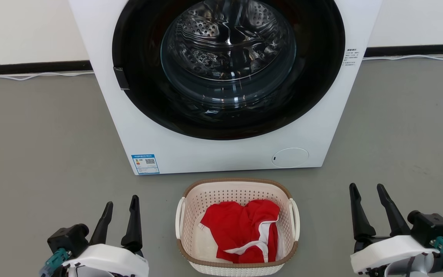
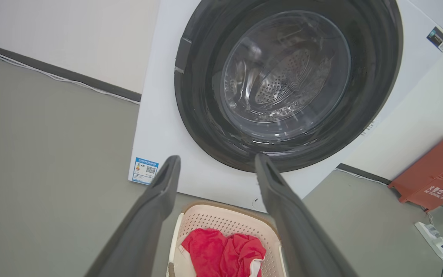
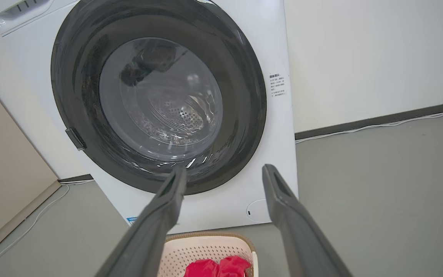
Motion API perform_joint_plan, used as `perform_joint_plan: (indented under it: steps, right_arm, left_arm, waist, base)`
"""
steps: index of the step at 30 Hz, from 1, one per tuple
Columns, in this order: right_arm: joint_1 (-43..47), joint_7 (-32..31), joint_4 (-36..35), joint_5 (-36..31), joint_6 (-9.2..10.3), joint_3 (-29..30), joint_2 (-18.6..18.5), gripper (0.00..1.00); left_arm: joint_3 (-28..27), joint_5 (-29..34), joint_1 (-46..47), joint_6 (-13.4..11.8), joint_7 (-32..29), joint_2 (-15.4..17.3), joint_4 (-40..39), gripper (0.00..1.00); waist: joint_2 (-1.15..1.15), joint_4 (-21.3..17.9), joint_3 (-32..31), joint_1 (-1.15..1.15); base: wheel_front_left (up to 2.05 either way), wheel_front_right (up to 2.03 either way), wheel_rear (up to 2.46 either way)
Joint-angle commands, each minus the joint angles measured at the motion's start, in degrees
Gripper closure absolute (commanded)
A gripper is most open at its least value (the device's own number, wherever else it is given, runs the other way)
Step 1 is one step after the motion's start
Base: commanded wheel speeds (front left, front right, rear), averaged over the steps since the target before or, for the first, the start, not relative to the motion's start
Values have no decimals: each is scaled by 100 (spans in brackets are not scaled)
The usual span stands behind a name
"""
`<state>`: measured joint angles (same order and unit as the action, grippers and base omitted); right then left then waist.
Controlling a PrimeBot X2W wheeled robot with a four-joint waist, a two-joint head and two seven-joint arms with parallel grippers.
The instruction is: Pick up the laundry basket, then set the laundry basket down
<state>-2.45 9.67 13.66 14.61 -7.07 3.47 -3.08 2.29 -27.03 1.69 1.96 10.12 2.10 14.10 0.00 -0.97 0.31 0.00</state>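
The laundry basket (image 1: 221,192), cream-white and perforated with a brown rim and white side handles, stands on the grey floor in front of the washer. A red and white garment (image 1: 240,231) lies inside it. My left gripper (image 1: 121,204) is open at the lower left, well clear of the basket's left handle. At the lower right my right gripper (image 1: 367,191) is open too, apart from the right handle. The basket (image 2: 225,219) sits low between the open fingers of my left gripper (image 2: 215,165). Its far rim (image 3: 210,240) lies below the open fingertips of my right gripper (image 3: 223,173).
A white front-loading washer (image 1: 214,150) with a closed dark round door stands right behind the basket. A white cable (image 1: 33,76) runs along the wall's dark baseboard. A red box (image 2: 433,173) and a power strip (image 2: 433,236) sit on the floor off to one side.
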Motion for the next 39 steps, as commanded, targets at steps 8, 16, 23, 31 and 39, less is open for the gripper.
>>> perform_joint_plan:
  steps: [8,16,23,31,39]
  right_arm:
    - [-96,240,-197,-720,-36,-118,-68,0]
    - [-83,374,-218,-1305,-39,-85,-52,0]
    - [-78,475,-236,-1750,-41,-73,-43,0]
    - [-86,532,-219,-1973,-42,-64,-32,0]
    - [-106,533,-42,-1786,-42,16,-8,0]
  left_arm:
    - [-84,688,112,-56,194,63,-199,0]
    - [-52,1232,103,-79,329,69,-206,0]
    - [-27,1622,102,-96,430,74,-220,0]
    - [-11,1849,104,-97,487,77,-224,0]
    - [-29,1850,107,-80,487,77,-205,0]
  waist:
    - [0,-9,4,0]
    - [0,-15,9,0]
    - [0,-19,22,0]
    - [0,-32,59,0]
    - [0,-38,96,0]
  base:
    - [0,0,0]
    - [0,0,0]
    - [0,0,0]
    - [0,0,0]
    - [0,0,0]
